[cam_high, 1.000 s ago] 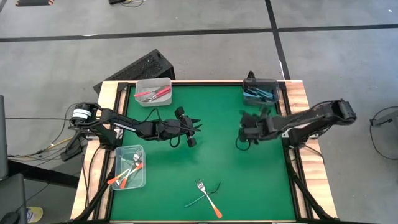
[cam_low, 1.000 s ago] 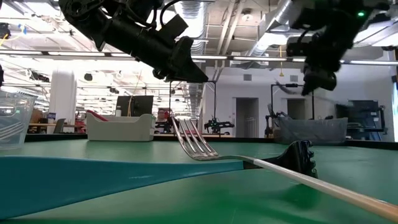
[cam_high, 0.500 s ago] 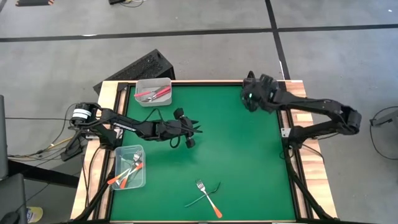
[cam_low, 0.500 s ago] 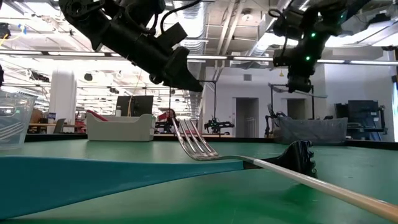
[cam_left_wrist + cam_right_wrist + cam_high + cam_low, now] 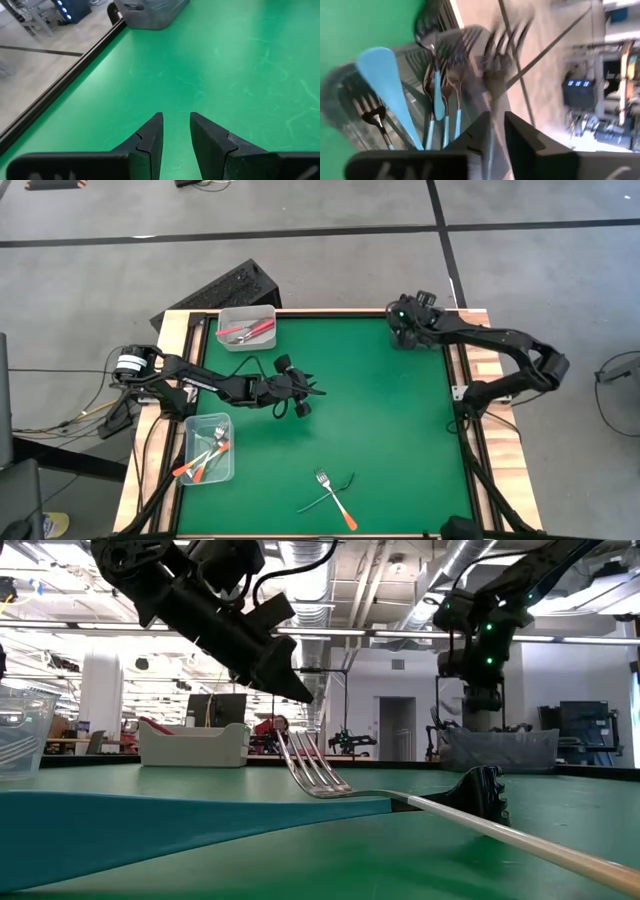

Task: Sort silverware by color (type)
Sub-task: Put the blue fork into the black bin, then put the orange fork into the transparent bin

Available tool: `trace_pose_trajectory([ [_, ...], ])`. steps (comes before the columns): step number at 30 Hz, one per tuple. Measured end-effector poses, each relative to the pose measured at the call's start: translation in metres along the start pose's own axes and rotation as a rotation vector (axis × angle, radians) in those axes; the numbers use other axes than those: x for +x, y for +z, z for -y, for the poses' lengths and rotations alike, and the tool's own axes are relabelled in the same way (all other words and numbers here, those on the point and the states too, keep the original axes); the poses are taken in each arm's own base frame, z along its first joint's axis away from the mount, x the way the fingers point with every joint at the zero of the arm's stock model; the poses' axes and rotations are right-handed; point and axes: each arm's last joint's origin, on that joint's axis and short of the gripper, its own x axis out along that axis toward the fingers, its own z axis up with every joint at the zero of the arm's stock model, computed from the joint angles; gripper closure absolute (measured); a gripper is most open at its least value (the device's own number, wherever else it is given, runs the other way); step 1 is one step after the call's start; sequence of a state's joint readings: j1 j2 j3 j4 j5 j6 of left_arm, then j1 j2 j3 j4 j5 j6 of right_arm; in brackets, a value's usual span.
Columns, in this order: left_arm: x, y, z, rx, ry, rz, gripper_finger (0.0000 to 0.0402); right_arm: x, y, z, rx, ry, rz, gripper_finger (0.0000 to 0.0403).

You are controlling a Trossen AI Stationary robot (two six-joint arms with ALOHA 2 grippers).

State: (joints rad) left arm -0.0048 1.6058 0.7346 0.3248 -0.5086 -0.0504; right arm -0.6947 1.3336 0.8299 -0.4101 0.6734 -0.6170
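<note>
Looking like an industrial robotics lab: exposed ceiling ducts (image 5: 330, 560) and strip lights, taped concrete floor (image 5: 330, 240), equipment racks (image 5: 585, 730), green-topped test table (image 5: 370, 430).

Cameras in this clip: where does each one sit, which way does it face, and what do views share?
High: overhead, straight down; both arms, green table.
Low: table height, level across; orange-handled fork nearest.
Left wrist: left gripper open above bare mat.
Right wrist: right gripper over dark grey bin.
Shared: high and low both show the fork.
</note>
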Motion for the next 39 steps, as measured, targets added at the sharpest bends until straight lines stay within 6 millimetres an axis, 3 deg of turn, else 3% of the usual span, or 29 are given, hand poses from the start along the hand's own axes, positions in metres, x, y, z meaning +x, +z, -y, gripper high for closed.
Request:
trace_pose_trajectory([
  [8, 0.000, -0.001, 0.000, -0.002, 0.001, 0.000, 0.0315, 0.015, -0.005, -0.001, 0.099, 0.023, -0.071, 0.0256],
  [15, 0.000, -0.001, 0.000, -0.015, 0.001, 0.000, 0.0315, -0.007, -0.001, -0.012, 0.285, 0.094, -0.013, 0.0223],
  [21, 0.000, 0.000, 0.003, -0.063, -0.078, 0.003, 0.0315, -0.044, 0.007, -0.040, 0.362, 0.372, 0.093, 0.0233],
  [26, -0.001, 0.003, 0.007, -0.075, -0.215, 0.021, 0.0315, -0.077, 0.015, -0.072, 0.326, 0.596, 0.166, 0.0240],
  [32, -0.001, 0.003, 0.006, -0.076, -0.192, 0.022, 0.0315, -0.129, 0.022, -0.112, 0.251, 0.795, 0.319, 0.0242],
  [39, -0.001, 0.006, 0.004, -0.115, -0.136, 0.050, 0.0315, -0.192, 0.014, -0.149, 0.106, 0.970, 0.553, 0.0242],
])
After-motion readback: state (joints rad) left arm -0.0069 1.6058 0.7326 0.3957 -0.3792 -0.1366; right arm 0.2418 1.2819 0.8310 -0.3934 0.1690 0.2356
